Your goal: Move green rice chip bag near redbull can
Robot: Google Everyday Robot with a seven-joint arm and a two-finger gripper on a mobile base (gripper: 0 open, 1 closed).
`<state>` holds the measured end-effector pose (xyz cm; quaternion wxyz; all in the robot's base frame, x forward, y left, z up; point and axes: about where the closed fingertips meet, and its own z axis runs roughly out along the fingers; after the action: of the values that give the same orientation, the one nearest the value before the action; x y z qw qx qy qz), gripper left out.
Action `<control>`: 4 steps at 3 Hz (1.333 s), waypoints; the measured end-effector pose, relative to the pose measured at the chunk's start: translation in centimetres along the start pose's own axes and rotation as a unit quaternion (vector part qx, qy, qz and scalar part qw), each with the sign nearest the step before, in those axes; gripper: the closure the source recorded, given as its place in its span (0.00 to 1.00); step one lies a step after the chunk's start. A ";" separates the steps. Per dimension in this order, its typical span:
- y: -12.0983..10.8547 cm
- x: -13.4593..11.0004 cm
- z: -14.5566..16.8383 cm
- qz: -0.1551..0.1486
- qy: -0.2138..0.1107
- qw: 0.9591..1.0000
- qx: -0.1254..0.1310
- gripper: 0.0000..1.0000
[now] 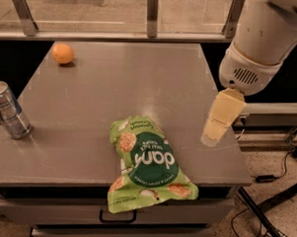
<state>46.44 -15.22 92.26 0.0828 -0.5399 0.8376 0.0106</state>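
Green rice chip bag [149,162] is lying flat, print up, at the front of the grey desk [140,80], roughly centre. Its lower end is hanging over the front edge, above the drawer handle [117,219]. Redbull can [9,110] is standing upright at the desk's far left edge, well apart from the bag, w/ bare desk betw. them. An orange [63,53] is sitting at the back left corner, not part of the job.

Gripper [214,131] is hanging off the white arm [260,41] over the desk's right edge, pointing down and angled toward the bag. It is above the surface, touching nothing and carrying nothing. Fingers apart or together – cannot tell from this angle.

Handling, as a judgement:
- Bag is looking light, soft and crinkly, prob. mostly air. It should be sliding easily on the smooth desk top and giving way under a pinch.
- Film is likely slippery, and the chips inside are fragile, so a hard squeeze over the middle is risking breakage.
- Best hold is prob. across the narrower upper end or the puffed right side nearest the gripper, where there is loose film to gather.
- The overhanging end is making the bag easy to tip off the front – approx. any push toward the front is risky. Lifting clear is looking safer than dragging left.
- Can is slim and tall, so the bag should be going down beside it w/o bumping it.
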 end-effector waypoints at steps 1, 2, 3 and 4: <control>2.0 -2.4 0.7 0.010 -0.018 0.999 -0.035 0.00; 4.6 -4.2 1.6 0.013 -0.028 0.997 -0.066 0.00; 6.7 -6.1 2.8 0.010 -0.029 0.996 -0.084 0.00; 8.1 -7.8 4.0 0.006 -0.026 0.995 -0.092 0.00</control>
<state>42.77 -4.43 88.90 0.0543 -0.5399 0.8338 0.1016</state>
